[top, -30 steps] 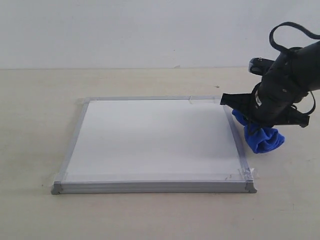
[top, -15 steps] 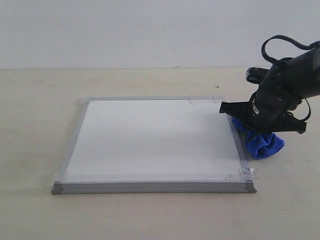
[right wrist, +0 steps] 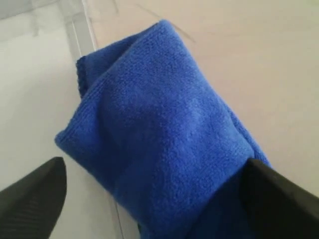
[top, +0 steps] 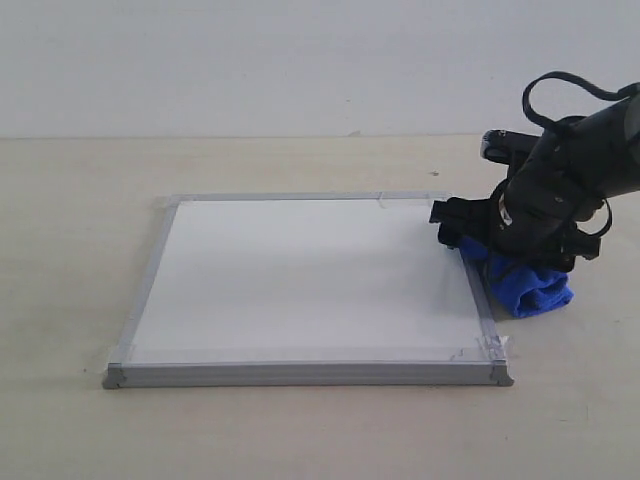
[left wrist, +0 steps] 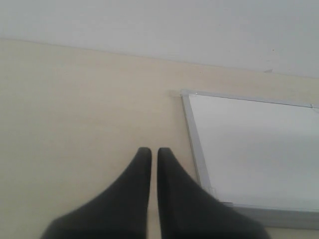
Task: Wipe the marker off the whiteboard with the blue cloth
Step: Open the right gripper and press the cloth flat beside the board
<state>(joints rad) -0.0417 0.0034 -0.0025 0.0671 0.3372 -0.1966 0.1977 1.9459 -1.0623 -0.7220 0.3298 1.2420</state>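
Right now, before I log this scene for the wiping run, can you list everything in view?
whiteboard: 1, white with a grey frame, flat on the table, centre; no marks show on it
cloth: 1, blue, bunched, lying across the board's right frame
tape: a few bits, clear, at the board's corners
table: 1, beige, under everything
wall: 1, off-white, behind the table
right arm: 1, black, over the cloth
cable: 1, black, looped above the right arm
right claw: 1, black, fingers either side of the cloth; grip unclear
left claw: 1, black, shut, above the table beside the board
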